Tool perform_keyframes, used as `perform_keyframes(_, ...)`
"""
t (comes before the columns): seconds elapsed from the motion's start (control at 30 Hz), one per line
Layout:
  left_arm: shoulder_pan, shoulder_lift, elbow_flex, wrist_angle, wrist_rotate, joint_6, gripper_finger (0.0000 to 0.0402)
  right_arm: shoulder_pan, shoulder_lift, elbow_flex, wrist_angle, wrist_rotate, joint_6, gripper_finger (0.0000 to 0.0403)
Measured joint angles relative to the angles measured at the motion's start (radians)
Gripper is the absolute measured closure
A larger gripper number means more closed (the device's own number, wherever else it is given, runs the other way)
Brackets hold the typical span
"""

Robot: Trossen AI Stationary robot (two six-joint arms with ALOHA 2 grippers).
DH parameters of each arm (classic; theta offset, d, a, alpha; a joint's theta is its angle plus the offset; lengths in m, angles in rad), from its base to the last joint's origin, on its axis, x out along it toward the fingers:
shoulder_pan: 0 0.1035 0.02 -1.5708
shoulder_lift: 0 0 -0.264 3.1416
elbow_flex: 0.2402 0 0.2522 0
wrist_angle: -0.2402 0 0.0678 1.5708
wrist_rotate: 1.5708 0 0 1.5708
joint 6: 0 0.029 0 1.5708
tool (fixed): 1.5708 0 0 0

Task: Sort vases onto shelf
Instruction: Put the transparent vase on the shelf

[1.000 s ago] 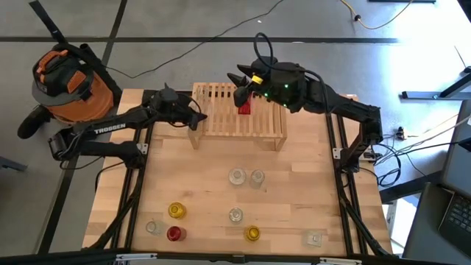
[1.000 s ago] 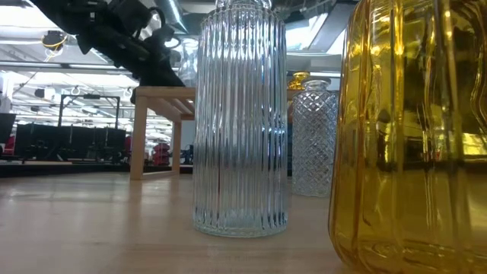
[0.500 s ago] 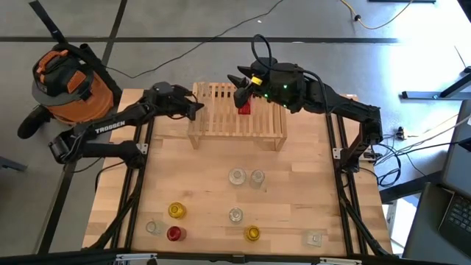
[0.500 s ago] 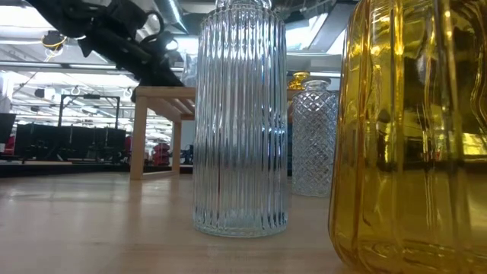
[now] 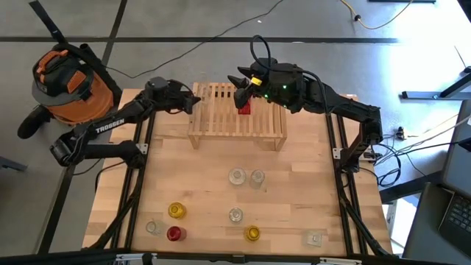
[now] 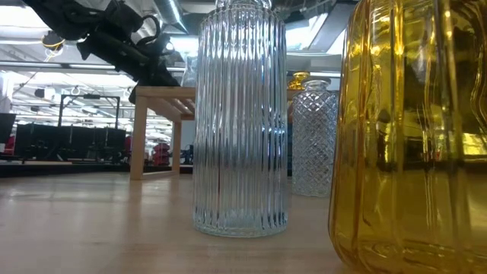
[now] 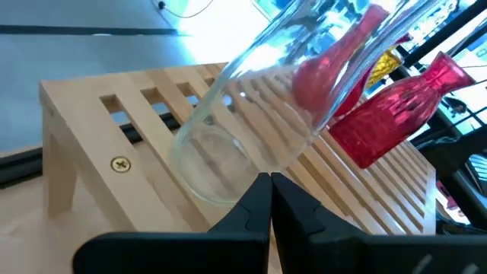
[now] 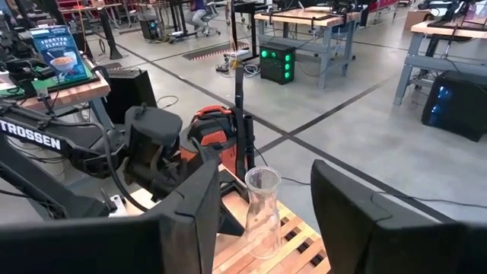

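A clear vase (image 7: 228,144) stands upright on the far-left corner of the light-wood rack (image 5: 237,126), also seen in the right wrist view (image 8: 262,209). My left gripper (image 5: 191,100) is shut, and its fingertips (image 7: 270,183) are right at that vase's base. A red vase (image 5: 245,107) stands on the slats near the rack's far edge and shows in the left wrist view (image 7: 396,114). My right gripper (image 5: 241,79) hovers open just beyond the red vase, with nothing between its fingers (image 8: 190,198). My left gripper has its shut fingertips at the foot of the clear vase (image 7: 240,186), coming level from the table's left side. I cannot tell whether they touch the glass. The vase stays upright with its base on the rack's slats.
On the near half of the table stand several loose vases: clear ones (image 5: 236,176), (image 5: 257,177), (image 5: 235,215), yellow ones (image 5: 176,210), (image 5: 252,233) and a red one (image 5: 174,234). A ribbed clear vase (image 6: 240,114) and a yellow one (image 6: 411,137) fill the low view. An orange vacuum (image 5: 70,77) sits off the far-left corner.
My left gripper has moved from the rack's near-left corner toward the table's far edge, along the rack's left end. It has turned to point toward the table's right.
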Motion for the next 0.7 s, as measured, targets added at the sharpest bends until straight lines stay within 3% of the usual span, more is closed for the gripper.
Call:
perform_keyframes(0.23,-0.023,0.0,0.0,0.002,0.105,-0.027,0.0402,0.0,0.0,0.0,0.0,0.002,0.0,0.0242)
perform_keyframes(0.53,-0.073,0.094,0.0,0.031,-0.041,-0.063,0.0401,0.0,0.0,0.0,-0.014,0.0,0.0,0.0242)
perform_keyframes(0.7,-0.073,0.126,0.0,0.07,-0.066,-0.062,0.0401,0.0,-0.003,0.0,-0.055,0.0,0.003,0.0242)
